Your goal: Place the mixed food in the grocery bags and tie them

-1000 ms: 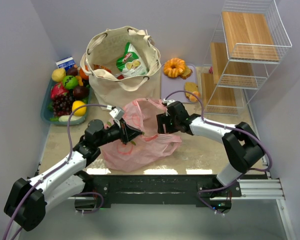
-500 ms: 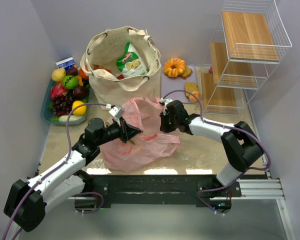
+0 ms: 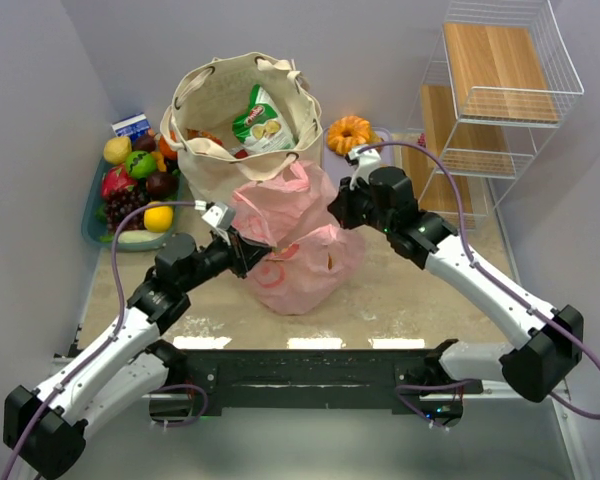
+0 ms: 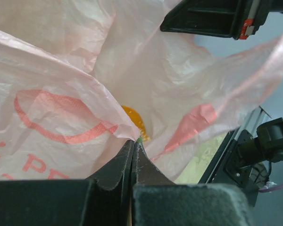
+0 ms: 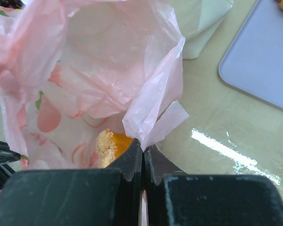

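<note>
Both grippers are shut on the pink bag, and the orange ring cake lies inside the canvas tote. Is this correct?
No. The top view shows the orange ring cake outside the canvas tote. The left gripper and right gripper are shut on the pink bag.

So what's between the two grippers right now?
The pink bag spans the gap, left gripper and right gripper each shut on its rim, seen in the top view.
</note>
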You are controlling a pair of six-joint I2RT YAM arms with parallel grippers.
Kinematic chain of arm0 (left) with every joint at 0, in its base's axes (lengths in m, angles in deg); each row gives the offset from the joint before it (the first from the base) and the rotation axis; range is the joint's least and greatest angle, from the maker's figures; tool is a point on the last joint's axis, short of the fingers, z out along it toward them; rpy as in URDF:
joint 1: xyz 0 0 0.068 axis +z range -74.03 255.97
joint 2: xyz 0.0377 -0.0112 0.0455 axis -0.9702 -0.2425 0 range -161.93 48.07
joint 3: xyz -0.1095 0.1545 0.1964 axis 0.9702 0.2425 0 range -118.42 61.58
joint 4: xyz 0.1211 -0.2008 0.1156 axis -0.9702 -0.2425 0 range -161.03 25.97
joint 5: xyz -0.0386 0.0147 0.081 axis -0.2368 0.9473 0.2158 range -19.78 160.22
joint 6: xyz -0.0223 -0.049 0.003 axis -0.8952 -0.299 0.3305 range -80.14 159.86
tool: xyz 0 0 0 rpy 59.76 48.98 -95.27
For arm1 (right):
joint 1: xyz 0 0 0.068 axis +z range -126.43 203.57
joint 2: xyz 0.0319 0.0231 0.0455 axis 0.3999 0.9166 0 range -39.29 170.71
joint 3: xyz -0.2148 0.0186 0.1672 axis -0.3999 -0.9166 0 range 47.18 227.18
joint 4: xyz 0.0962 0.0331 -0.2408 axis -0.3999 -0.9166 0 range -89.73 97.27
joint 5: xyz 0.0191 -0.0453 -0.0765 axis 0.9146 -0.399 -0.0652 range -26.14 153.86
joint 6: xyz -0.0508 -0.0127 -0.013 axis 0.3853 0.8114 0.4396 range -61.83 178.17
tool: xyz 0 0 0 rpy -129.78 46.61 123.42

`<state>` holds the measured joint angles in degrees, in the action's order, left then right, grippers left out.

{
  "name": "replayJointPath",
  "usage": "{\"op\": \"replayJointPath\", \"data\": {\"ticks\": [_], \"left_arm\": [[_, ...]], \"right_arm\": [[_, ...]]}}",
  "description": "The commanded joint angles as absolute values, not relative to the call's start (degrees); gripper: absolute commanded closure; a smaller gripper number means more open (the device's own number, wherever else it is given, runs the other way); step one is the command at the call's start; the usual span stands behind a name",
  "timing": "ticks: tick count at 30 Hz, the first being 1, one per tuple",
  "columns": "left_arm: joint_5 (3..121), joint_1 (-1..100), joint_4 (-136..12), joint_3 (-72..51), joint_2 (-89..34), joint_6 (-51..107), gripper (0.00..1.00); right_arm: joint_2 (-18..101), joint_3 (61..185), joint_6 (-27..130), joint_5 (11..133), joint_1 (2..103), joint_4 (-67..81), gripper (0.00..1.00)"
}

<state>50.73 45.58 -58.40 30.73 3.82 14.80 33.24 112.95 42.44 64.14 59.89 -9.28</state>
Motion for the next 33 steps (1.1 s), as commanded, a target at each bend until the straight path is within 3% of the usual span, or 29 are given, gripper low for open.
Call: {"op": "replayJointPath", "data": {"ticks": [1, 3, 6, 7, 10, 11, 16, 17, 20, 25, 33], "left_arm": [[51.5, 45.91, -61.47, 29.06, 3.25, 16.83, 1.0], [50.53, 45.91, -63.23, 28.71, 1.75, 17.62, 1.0], [51.4, 45.91, -68.41, 26.95, 1.04, 20.33, 1.0], [51.84, 46.0, -70.42, 25.9, 1.3, 21.13, 1.0], [54.83, 46.0, -73.07, 23.45, 2.1, 24.56, 1.0], [55.79, 45.91, -74.91, 22.91, 2.1, 25.44, 1.0], [60.63, 45.91, -77.82, 20.97, 2.8, 29.84, 1.0], [61.07, 45.91, -78.09, 20.89, 2.8, 30.19, 1.0], [61.69, 46.0, -78.0, 21.15, 3.41, 32.21, 1.0], [61.78, 46.0, -76.51, 22.82, 4.73, 34.06, 1.0], [62.66, 45.91, -76.24, 24.13, 6.58, 33.8, 1.0]], "right_arm": [[37.33, 113.44, 43.84, 63.07, 59.87, -13.11, 1.0], [38.4, 113.71, 43.84, 63.69, 59.78, -13.64, 1.0], [38.06, 114.41, 43.93, 64.99, 59.87, -13.73, 0.86], [36.84, 114.76, 44.19, 65.01, 59.87, -14.17, 0.74], [34.64, 117.57, 43.84, 62.13, 59.78, -16.62, 0.52], [33.15, 118.27, 43.06, 61.15, 59.78, -17.24, 0.4], [27.69, 120.56, 42.79, 58.94, 59.78, -16.9, 0.21], [27.07, 120.83, 43.22, 58.77, 59.78, -16.9, 0.12], [28.81, 124.5, 43.84, 51.68, 59.26, -19.17, 0.09], [40.68, 132.78, 43.05, 58.58, 50.57, -20.77, 0.12], [57.98, 139.19, 42.44, 53.52, 40.98, -19.61, 0.15]]}}
